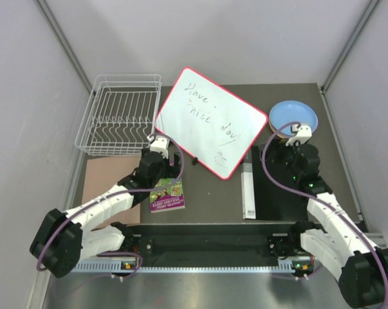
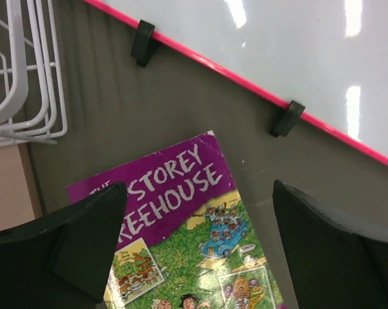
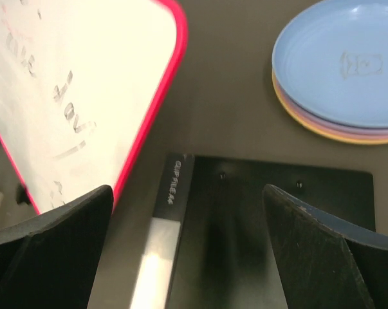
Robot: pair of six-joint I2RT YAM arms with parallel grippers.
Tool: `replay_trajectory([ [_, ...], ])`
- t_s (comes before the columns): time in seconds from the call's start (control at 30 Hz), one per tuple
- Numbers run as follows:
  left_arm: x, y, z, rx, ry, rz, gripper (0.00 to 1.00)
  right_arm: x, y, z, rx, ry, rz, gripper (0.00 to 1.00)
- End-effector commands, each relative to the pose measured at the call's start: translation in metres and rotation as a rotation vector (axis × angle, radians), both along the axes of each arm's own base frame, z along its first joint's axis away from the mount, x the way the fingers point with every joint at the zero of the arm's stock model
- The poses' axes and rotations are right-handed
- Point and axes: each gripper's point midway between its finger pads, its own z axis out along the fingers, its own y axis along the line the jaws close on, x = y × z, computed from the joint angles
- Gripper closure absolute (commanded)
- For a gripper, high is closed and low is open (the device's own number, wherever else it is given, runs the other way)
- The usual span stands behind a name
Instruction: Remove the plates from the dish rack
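Observation:
The white wire dish rack (image 1: 120,116) stands at the back left and holds no plates; its corner shows in the left wrist view (image 2: 26,77). The plates (image 1: 294,118) lie stacked flat at the back right, the blue one on top (image 3: 348,64), with lavender, pink and yellow-orange rims under it (image 3: 348,134). My left gripper (image 1: 156,168) is open and empty (image 2: 200,257) above a picture book, right of the rack's near corner. My right gripper (image 1: 289,162) is open and empty (image 3: 187,251) over a black clip file, just in front of the plate stack.
A red-framed whiteboard (image 1: 210,122) lies tilted in the middle, between rack and plates. A purple and green book (image 1: 168,195) lies under my left gripper. A black clip file (image 1: 274,187) lies at the right. A brown board (image 1: 107,187) lies in front of the rack.

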Motion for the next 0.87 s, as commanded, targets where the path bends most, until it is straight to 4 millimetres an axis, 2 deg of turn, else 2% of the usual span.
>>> replay_trajectory([
  [0.0, 0.004, -0.006, 0.009, 0.013, -0.106, -0.061, 0.01, -0.011, 0.002, -0.006, -0.081, -0.106, -0.043, 0.01],
  [0.07, 0.001, -0.017, 0.004, 0.003, -0.105, -0.129, 0.01, -0.018, 0.0, -0.009, -0.093, -0.126, -0.067, 0.0],
  [0.13, -0.003, -0.021, -0.006, 0.014, -0.089, -0.169, 0.01, -0.024, -0.004, -0.021, -0.105, -0.121, -0.103, 0.0],
  [0.23, -0.002, -0.02, -0.013, 0.026, -0.067, -0.154, 0.01, -0.028, -0.01, -0.023, -0.107, -0.14, -0.145, 0.0],
  [0.53, 0.006, -0.015, -0.001, 0.072, -0.117, -0.146, 0.01, -0.023, -0.016, -0.027, -0.137, -0.13, -0.191, 0.0],
  [0.83, 0.007, -0.009, 0.012, 0.096, -0.137, -0.131, 0.01, -0.028, -0.028, -0.023, -0.142, -0.151, -0.244, 0.0],
])
